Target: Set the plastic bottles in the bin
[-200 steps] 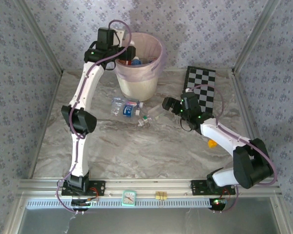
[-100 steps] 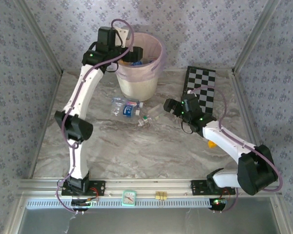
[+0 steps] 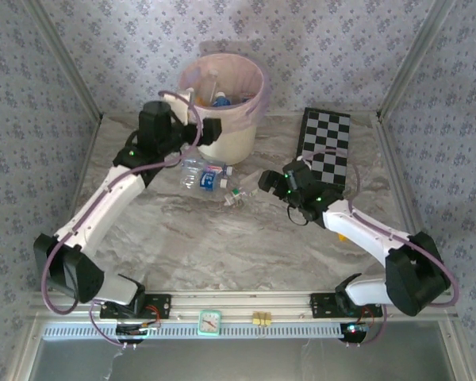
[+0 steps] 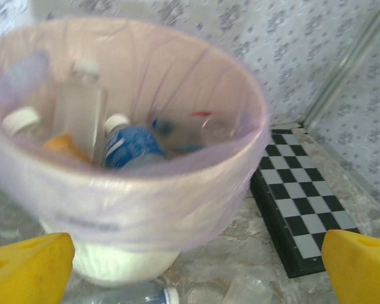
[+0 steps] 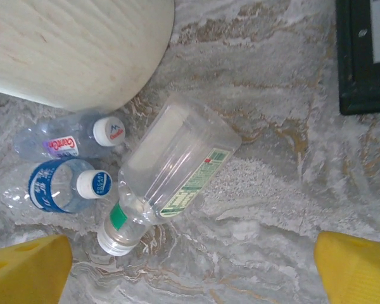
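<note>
Pink-lined bin at far side of surface, several bottles inside. Three more on surface just beside bin. Left end effector wide, empty, near bin. Right end effector wide, empty, over clear bottle.

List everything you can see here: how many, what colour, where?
bin: one, cream-white with pink liner, far middle of the table.
bottles in the bin: at least four, mostly clear, white caps, one blue label.
bottles on the table: three, clear, lying just in front of the bin.
checkerboard: one, black and white, far right.
table: one, grey marbled.
small orange thing: one, beside the right arm.
left gripper: yellow fingertips, open, facing the bin.
right gripper: yellow fingertips, open, above the bottles on the table.
</note>
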Controlling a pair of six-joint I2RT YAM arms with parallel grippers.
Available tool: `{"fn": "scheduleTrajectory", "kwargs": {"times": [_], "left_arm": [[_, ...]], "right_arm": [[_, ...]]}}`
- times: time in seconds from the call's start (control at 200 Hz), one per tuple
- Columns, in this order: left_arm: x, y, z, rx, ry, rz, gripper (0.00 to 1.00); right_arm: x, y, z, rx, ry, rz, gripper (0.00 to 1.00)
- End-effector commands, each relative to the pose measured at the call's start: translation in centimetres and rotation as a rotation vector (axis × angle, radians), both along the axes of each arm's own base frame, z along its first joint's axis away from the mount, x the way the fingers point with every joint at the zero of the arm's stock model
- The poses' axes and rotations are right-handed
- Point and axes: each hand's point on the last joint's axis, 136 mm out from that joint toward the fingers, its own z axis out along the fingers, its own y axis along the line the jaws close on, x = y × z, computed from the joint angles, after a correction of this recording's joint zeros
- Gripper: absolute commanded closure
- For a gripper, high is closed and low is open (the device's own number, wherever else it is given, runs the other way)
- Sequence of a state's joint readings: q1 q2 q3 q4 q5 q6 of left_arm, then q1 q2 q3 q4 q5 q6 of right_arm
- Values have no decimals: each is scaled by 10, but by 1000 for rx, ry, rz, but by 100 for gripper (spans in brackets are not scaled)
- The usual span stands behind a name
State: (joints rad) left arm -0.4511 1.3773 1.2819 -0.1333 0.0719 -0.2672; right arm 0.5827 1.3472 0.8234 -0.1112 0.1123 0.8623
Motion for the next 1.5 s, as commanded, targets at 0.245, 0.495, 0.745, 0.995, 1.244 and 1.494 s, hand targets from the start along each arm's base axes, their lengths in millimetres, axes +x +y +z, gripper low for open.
{"fn": "scheduleTrajectory", "kwargs": {"times": [0.245, 0.495, 0.745, 0.995, 1.244, 1.494], "left_arm": [[-23, 48, -87, -127, 88, 252, 0], [-57, 92, -163, -104, 221, 446, 0], [-69, 111, -181, -85, 246, 498, 0], [-66, 126, -181, -62, 233, 535, 0], [-65, 128, -191, -68, 261, 535, 0], [-64, 129, -192, -76, 264, 541, 0]], "right_arm": [[24, 33, -44, 20, 144, -47, 0], [50, 51, -55, 61, 165, -77, 0], [77, 60, -75, 59, 197, -133, 0], [99, 62, -81, 36, 192, -230, 1], [102, 66, -102, -15, 214, -235, 3], [99, 68, -114, -8, 223, -232, 13]]}}
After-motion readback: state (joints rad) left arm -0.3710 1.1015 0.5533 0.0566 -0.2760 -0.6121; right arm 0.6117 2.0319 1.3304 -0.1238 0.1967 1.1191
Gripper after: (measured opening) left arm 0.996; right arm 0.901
